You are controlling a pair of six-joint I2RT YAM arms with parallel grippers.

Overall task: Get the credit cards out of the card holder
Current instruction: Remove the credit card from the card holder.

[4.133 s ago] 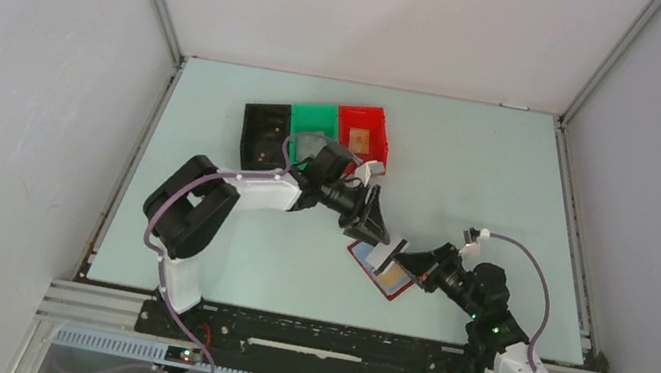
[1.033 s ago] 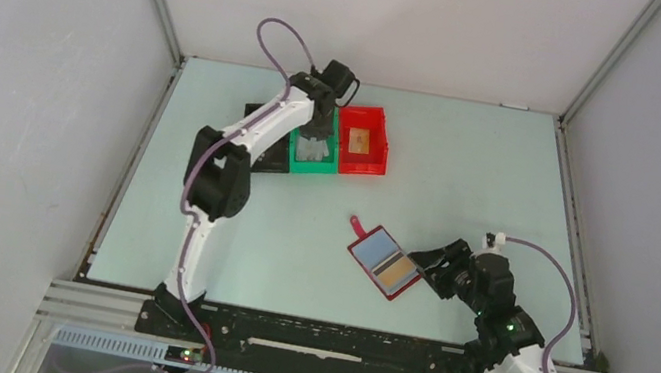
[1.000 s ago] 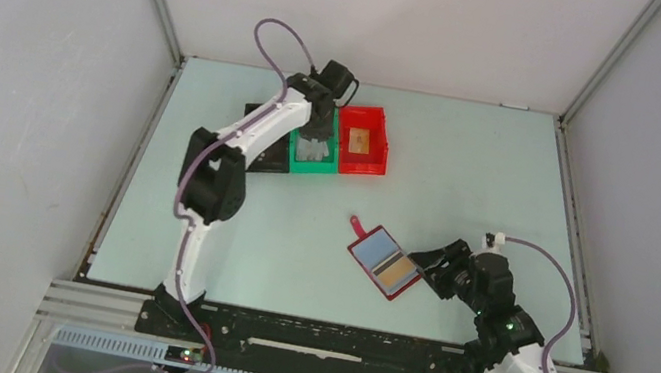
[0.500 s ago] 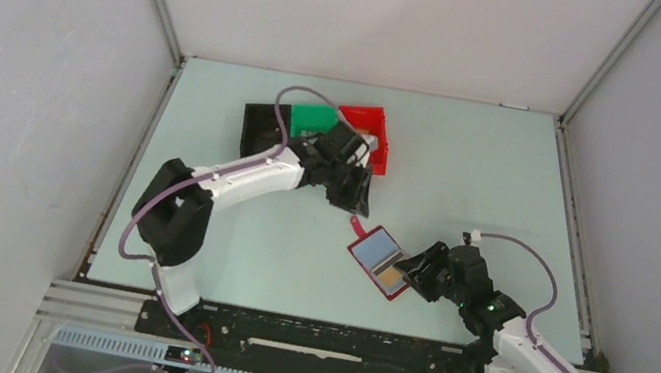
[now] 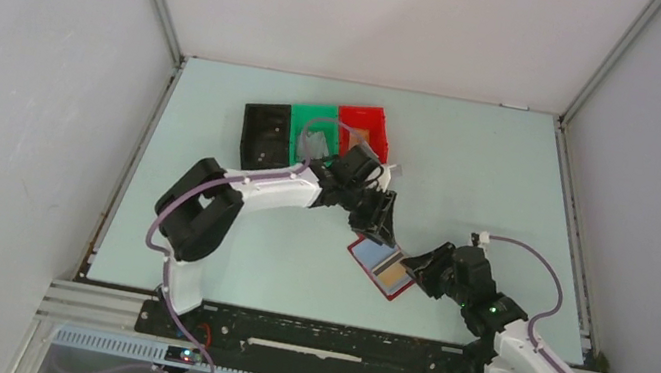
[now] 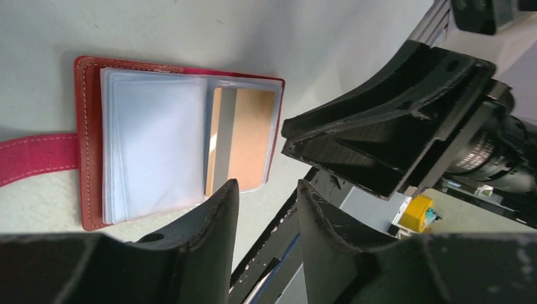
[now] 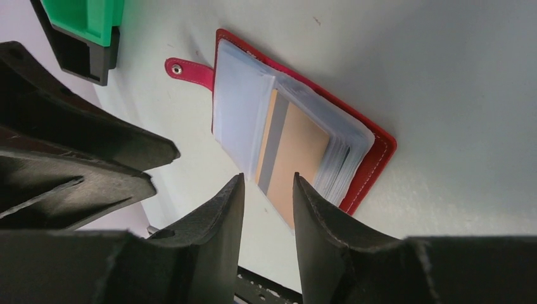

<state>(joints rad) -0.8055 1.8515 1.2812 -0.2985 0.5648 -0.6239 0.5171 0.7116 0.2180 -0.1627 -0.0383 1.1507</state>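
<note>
So the card holder [image 5: 382, 266] lies open and flat on the surface [image 5: 471, 170], long axis on a diagonal. Its strap tab [image 7: 183, 69] end is toward the left tool [image 5: 378, 227], and the tan card [image 7: 297, 158] half is toward the right tool [image 5: 417, 265]. Both tools are partly spread, with nothing between the fingers. The right one sits just beside that tan card's edge, so I'd guess it's the better placed for the pull.
</note>
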